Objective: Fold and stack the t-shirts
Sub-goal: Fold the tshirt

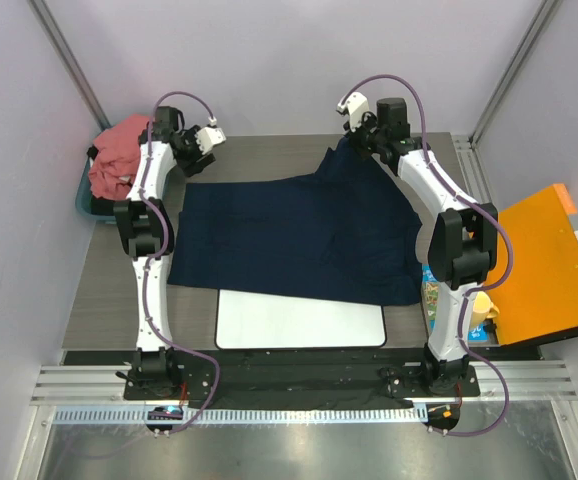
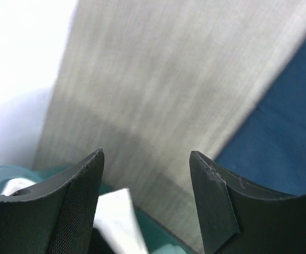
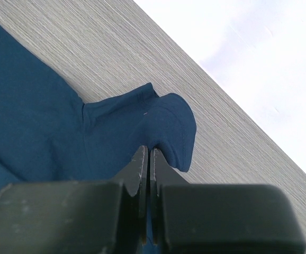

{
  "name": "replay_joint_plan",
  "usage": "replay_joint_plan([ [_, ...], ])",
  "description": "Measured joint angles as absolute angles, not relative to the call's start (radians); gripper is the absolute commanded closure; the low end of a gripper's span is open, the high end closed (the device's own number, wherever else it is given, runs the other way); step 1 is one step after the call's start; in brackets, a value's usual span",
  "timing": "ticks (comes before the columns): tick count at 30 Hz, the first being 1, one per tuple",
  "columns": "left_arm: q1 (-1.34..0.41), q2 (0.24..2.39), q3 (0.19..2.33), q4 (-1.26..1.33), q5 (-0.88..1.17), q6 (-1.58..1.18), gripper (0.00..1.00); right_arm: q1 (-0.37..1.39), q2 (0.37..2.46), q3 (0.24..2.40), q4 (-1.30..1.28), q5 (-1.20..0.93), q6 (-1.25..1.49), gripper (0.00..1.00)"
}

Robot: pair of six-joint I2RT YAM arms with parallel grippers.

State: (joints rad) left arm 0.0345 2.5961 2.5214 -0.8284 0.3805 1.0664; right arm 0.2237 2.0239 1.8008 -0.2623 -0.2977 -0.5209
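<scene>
The right gripper (image 3: pixel 146 153) has its fingers pressed nearly together on a raised fold of the navy t-shirt (image 3: pixel 158 119); its wrist view shows this grip. The left gripper (image 2: pixel 146 156) is wide open over the bare table (image 2: pixel 158 79), with navy cloth just beside it. The top view shows the salmon-pink t-shirt (image 1: pixel 119 155) heaped in a teal bin (image 1: pixel 82 195) at the far left.

We see the navy shirt (image 1: pixel 289 235) spread open and mostly flat across the middle of the table. It is plain and dark, with soft wrinkles. It reaches nearly from the left side to the right edge, and its near hem slants toward the near right. Its far right part is drawn up off the table into a peak. The pink shirt (image 1: pixel 119 160) lies crumpled in an unfolded heap at the far left corner, apart from the navy one.
</scene>
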Motion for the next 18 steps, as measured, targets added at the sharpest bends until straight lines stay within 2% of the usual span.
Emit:
replay_joint_plan([
  [8, 0.036, 2.597, 2.521, -1.051, 0.379, 1.200, 0.35, 0.227, 2.024, 1.800, -0.262, -0.297, -0.521, 0.99],
  [18, 0.044, 2.639, 2.560, -1.180, 0.326, 1.333, 0.34, 0.234, 2.024, 1.800, -0.262, -0.289, -0.523, 0.99],
])
